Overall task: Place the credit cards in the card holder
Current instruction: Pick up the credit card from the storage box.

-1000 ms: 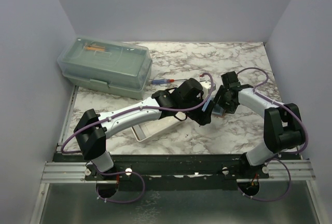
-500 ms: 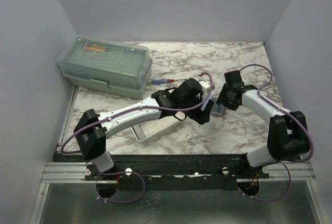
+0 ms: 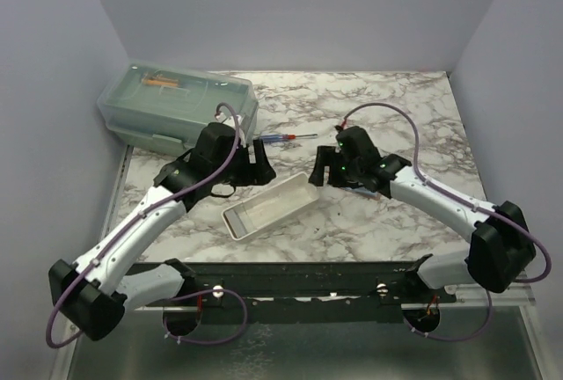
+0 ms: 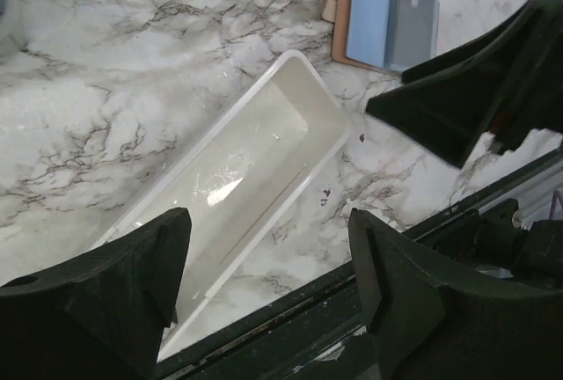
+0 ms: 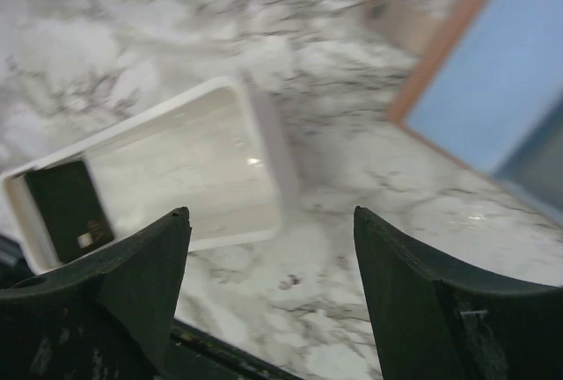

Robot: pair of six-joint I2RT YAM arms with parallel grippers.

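Observation:
The tan-brown card holder (image 4: 339,19) lies open on the marble, with a light blue card (image 4: 368,18) and a grey-blue card (image 4: 413,28) lying on it. It also shows at the upper right of the right wrist view (image 5: 435,59) with a blue card (image 5: 493,72). In the top view the right arm covers most of it. My left gripper (image 3: 257,165) (image 4: 268,222) is open and empty above the white tray's near side. My right gripper (image 3: 322,174) (image 5: 271,213) is open and empty between the tray and the holder.
A long white tray (image 3: 230,220) (image 4: 308,98) (image 5: 264,134) lies at the table's middle, with a dark rectangular thing (image 5: 66,208) at one end. A pale green lidded box (image 3: 176,112) stands at the back left. A blue-handled screwdriver (image 3: 281,137) lies beside it.
My left arm has pulled back to the left, away from the holder. My right gripper has swung left over the holder toward the tray's end. The tray is now uncovered.

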